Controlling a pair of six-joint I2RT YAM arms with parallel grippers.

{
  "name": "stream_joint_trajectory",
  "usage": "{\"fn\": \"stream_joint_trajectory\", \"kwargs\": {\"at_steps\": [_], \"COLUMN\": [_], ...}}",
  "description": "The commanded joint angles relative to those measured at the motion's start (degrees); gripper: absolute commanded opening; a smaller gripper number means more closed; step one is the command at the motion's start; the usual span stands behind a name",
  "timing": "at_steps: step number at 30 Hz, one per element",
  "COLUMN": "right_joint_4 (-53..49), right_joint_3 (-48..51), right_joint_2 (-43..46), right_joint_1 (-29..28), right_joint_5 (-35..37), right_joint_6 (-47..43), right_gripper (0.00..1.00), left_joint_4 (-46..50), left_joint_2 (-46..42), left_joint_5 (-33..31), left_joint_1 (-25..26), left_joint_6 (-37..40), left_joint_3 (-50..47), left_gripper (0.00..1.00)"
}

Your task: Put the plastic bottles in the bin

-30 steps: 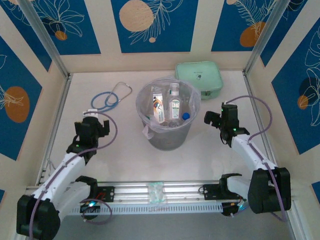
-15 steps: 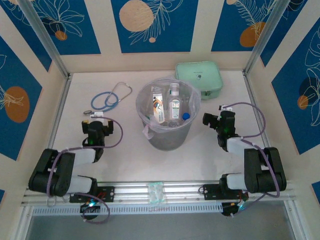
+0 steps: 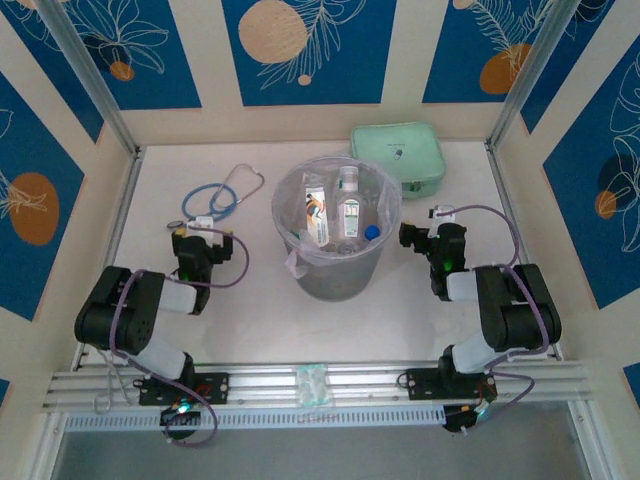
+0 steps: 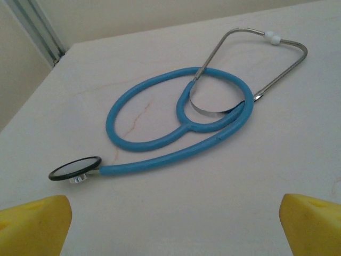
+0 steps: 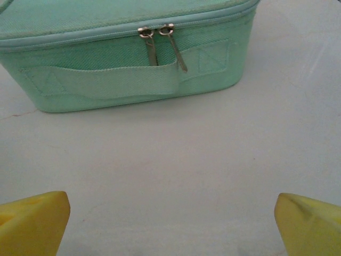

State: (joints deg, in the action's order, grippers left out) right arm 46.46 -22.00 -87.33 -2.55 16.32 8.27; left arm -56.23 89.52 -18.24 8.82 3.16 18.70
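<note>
The plastic bottles (image 3: pixel 335 215) I can see from above stand or lean inside the bin (image 3: pixel 335 278), which sits at the middle of the surface (image 3: pixel 250 310). I make out white labels and one blue cap; the clear liner blurs the rest. Left of the bin, my left fingers (image 4: pixel 37 224) are spread wide and empty, low over the surface, facing a blue stethoscope (image 4: pixel 181 120) towards the far left corner. The wrist camera shows its chest piece lying flat, which the overhead view smears. My right fingers (image 5: pixel 32 221) are likewise spread and empty, pointed at a mint green zip case (image 5: pixel 122 64) by the far edge. Its two zipper pulls meet at the front, which I can read only up close.
</note>
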Motion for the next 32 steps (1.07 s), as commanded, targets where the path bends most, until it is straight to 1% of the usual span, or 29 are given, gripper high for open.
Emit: {"fn": "stream_joint_trajectory", "kwargs": {"at_steps": [1,2,3,5,6,25,32], "right_joint_4": [2.5,2.3,1.6,1.8,2.1,1.4,1.8], "right_joint_3": [-0.5,-0.5,-0.7,-0.6,-0.5,-1.0,-0.8], "right_joint_2": [-0.1,0.1,0.3,0.3,0.2,0.0,0.1], "right_joint_1": [1.2,1.3,1.4,1.3,1.3,1.1,1.0], "right_joint_5": [-2.4,-2.6,-2.6,-2.5,-2.4,-2.1,-1.9], "right_joint_6": [-0.2,-0.2,-0.2,-0.2,-0.3,-0.5,-0.6], "right_gripper": [0.99,0.99,0.99,0.99,0.99,0.99,0.99], "left_joint_4": [-1.0,-0.5,-2.2,-0.8,-2.0,-1.3,-1.4], "left_joint_2": [0.5,0.2,0.9,0.4,0.9,0.7,0.7], "left_joint_5": [2.5,2.7,2.5,2.6,2.5,2.5,1.6], "left_joint_1": [-1.0,-1.1,-1.1,-1.1,-1.1,-1.2,-1.2], "left_joint_6": [-0.4,-0.5,0.0,-0.5,-0.1,-0.3,-0.6], "left_joint_3": [1.4,1.4,1.3,1.4,1.3,1.4,1.4], "left_gripper": [0.99,0.99,0.99,1.0,0.99,0.99,0.99]}}
